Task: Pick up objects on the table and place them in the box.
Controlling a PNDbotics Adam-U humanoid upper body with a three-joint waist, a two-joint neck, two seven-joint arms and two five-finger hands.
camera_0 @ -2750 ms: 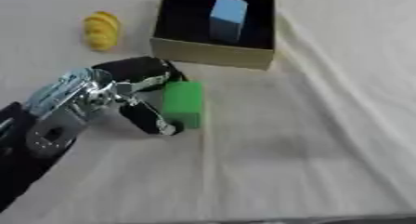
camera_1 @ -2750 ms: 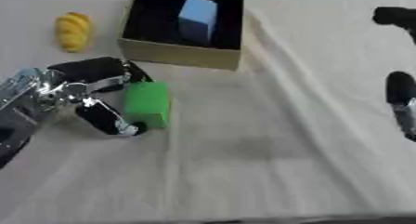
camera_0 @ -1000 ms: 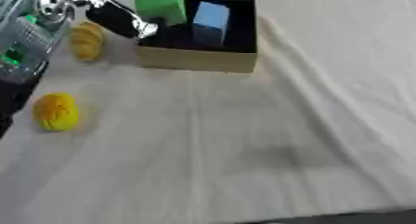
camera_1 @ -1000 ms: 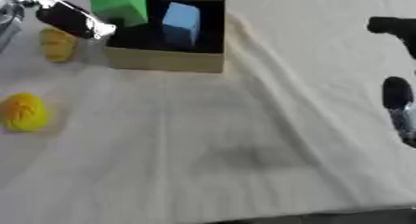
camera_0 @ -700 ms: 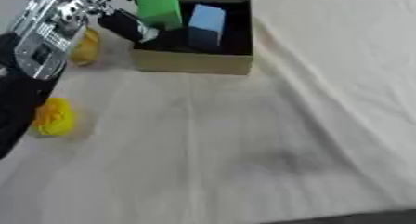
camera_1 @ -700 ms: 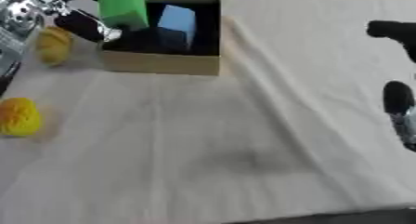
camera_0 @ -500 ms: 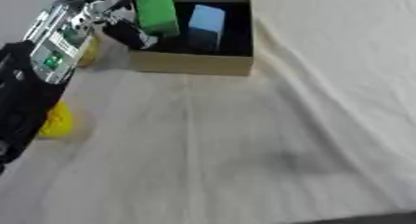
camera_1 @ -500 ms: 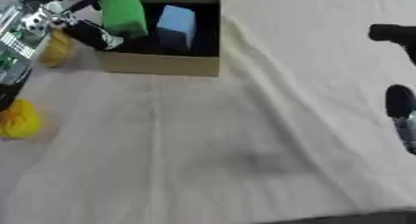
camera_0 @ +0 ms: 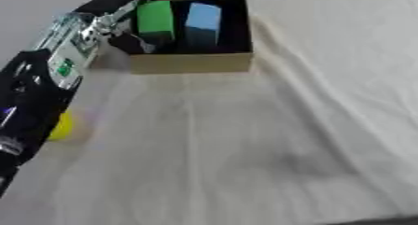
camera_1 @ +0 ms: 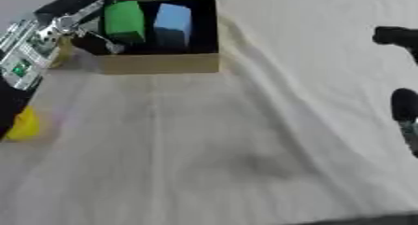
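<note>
White cloth covers the table (camera_0: pixel 245 149) I'm working over. My left hand (camera_0: pixel 106 21) has its fingers curled round the green block (camera_0: pixel 154 17), holding it over the box (camera_0: pixel 192 63), just beside the blue block (camera_0: pixel 202 19) already inside. Below my forearm a yellow object (camera_1: pixel 23 123) lies on the cloth. My right hand (camera_1: pixel 401 102) shows at the right edge; its fingers I cannot tell.

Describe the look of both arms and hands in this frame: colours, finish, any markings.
The left hand is silver metal with black fingers; its wrist carries a pale plate with small green markings. Behind it the left forearm is glossy black. The right hand shows only at the right eye view's right edge as dark rounded black parts; no markings or cables can be made out there.
</note>
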